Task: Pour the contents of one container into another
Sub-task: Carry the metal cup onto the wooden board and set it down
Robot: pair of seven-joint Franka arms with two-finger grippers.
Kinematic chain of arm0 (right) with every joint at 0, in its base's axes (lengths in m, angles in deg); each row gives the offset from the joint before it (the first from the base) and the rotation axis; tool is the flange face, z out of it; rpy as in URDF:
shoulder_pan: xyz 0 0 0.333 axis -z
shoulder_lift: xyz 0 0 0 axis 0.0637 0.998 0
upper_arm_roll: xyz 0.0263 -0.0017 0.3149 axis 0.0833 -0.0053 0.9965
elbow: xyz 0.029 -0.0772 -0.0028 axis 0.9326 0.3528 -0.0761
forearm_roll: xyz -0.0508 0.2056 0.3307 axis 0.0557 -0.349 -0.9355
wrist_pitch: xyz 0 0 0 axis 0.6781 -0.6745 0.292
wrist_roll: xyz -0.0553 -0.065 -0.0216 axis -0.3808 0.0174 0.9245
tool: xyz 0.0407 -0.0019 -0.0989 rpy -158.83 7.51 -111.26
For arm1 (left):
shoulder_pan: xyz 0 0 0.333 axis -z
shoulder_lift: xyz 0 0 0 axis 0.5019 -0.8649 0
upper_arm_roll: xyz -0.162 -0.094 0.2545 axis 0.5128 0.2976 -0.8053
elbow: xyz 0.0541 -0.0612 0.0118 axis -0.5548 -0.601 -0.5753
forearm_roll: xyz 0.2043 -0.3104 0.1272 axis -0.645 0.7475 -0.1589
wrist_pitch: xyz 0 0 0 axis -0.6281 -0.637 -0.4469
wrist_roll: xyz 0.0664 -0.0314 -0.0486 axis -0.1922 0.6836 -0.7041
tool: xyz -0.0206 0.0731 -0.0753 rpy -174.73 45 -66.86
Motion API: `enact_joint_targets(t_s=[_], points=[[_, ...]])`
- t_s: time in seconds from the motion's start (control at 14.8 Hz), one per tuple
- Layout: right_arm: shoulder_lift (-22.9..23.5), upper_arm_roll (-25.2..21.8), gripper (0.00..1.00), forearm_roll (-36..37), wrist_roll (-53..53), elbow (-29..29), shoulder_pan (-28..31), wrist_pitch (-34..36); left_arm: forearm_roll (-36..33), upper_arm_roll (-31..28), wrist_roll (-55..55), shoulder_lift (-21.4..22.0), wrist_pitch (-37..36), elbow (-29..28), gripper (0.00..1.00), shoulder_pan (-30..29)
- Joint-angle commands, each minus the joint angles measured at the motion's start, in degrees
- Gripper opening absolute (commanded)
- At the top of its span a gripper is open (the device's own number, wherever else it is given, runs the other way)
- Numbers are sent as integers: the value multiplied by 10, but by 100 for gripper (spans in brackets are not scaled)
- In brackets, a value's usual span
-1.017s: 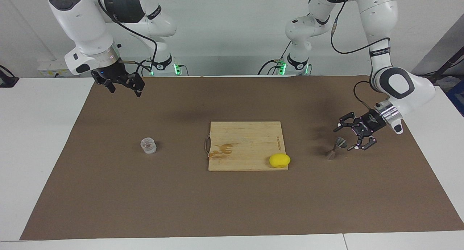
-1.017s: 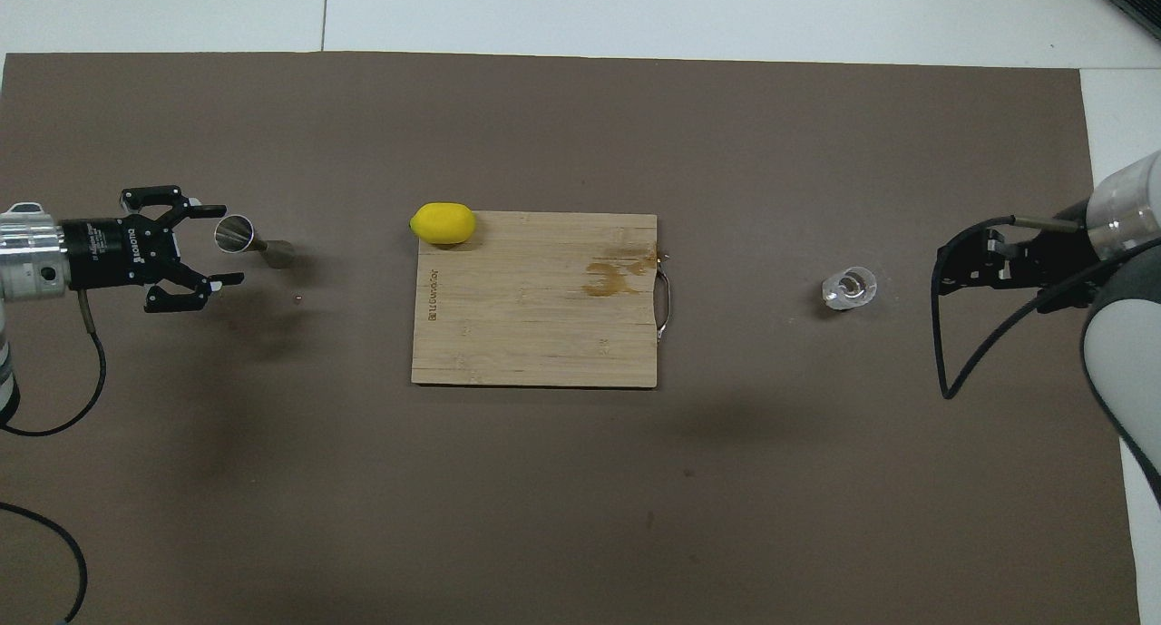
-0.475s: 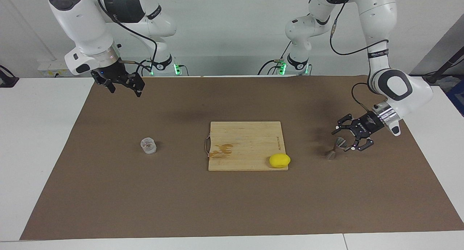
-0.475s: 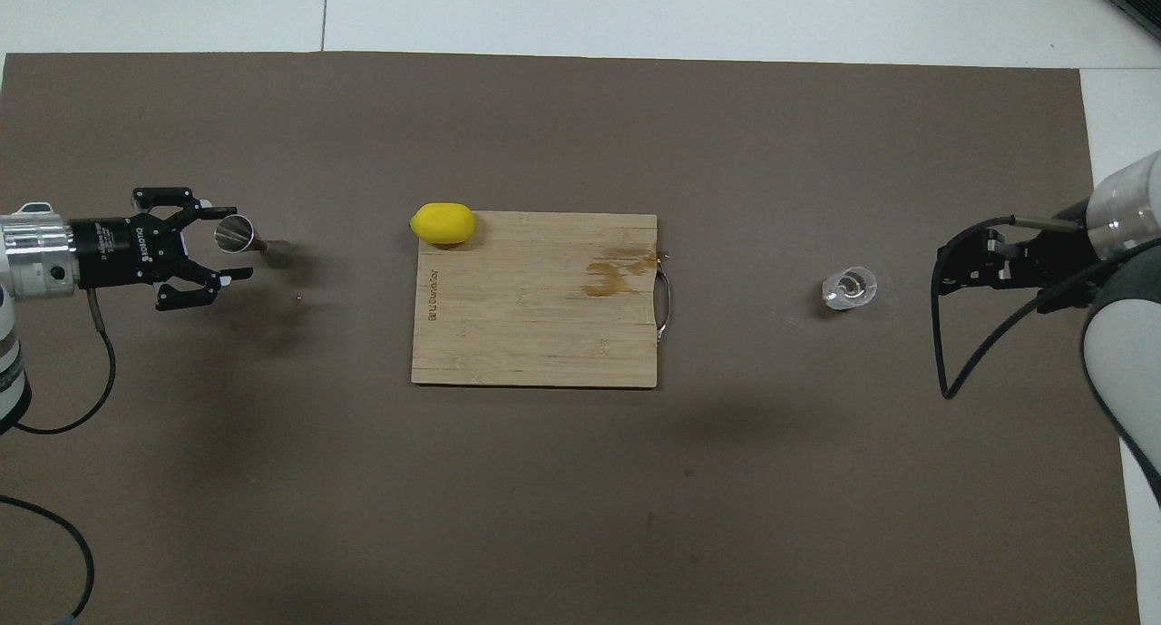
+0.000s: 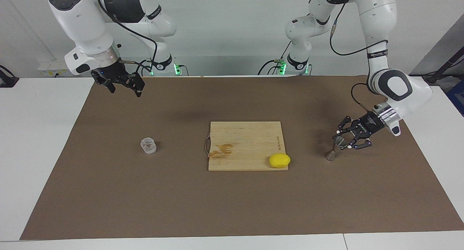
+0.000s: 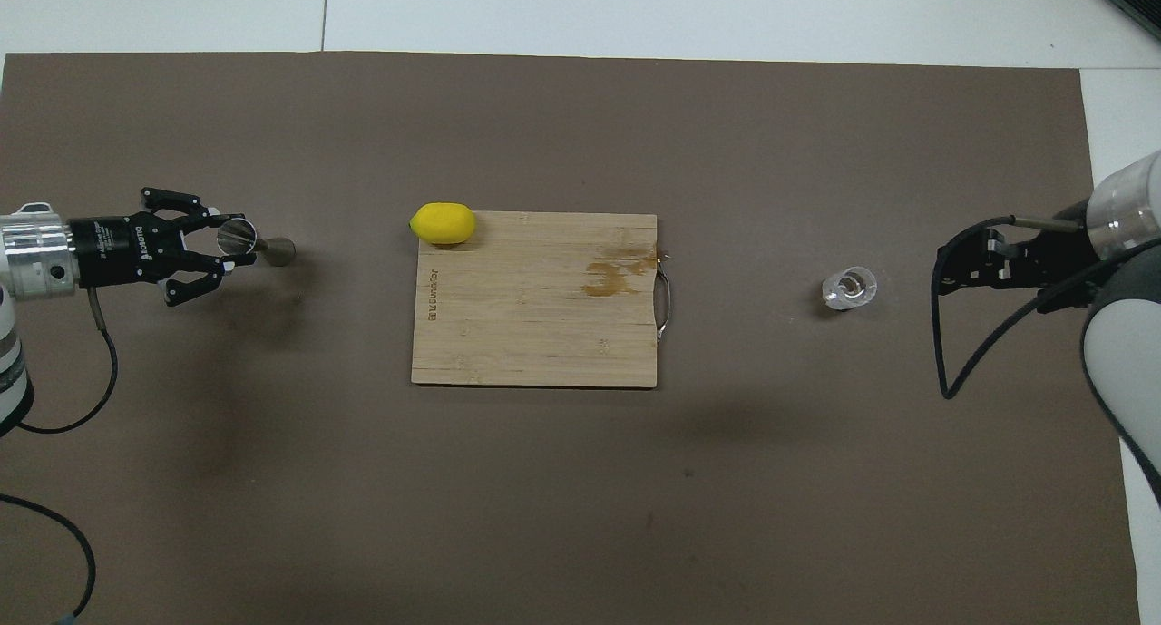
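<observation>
I see the jigger [image 5: 334, 148], small, silvery and hourglass-shaped, two cones joined at a narrow waist, standing on the brown mat at the left arm's end of the worktop. From the facing camera it stands roughly upright, its lower cone resting on the mat; from overhead I look into its open upper cone [image 6: 237, 237]. The left tool [image 5: 341, 141] is clamped on that upper cone. The glass cup [image 5: 148, 145] is small, squat and clear with ribbed sides. It stands upright on the mat toward the right arm's end of the worktop, mouth up [image 6: 849, 288], well apart from the jigger. I cannot tell what, if anything, is inside either one.
</observation>
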Motion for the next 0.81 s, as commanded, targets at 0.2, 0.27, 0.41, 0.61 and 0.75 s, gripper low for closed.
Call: enact_joint_targets(t_s=[0.2, 0.27, 0.41, 0.61, 0.75], points=[[-13, 4, 100, 2, 11, 15, 7, -4, 8, -4, -16, 3, -82, 41, 0, 21], [-13, 4, 100, 2, 11, 16, 7, -4, 8, -4, -34, 5, -84, 51, 0, 40], [-13, 4, 100, 2, 11, 16, 7, -4, 8, 0, -79, 14, -84, 65, 0, 71], [-14, 4, 100, 2, 11, 16, 7, -4, 12, 0, -108, 51, -83, 57, 0, 127], [-13, 4, 100, 2, 11, 16, 7, -5, 15, 1, -181, 61, -77, 59, 0, 159]])
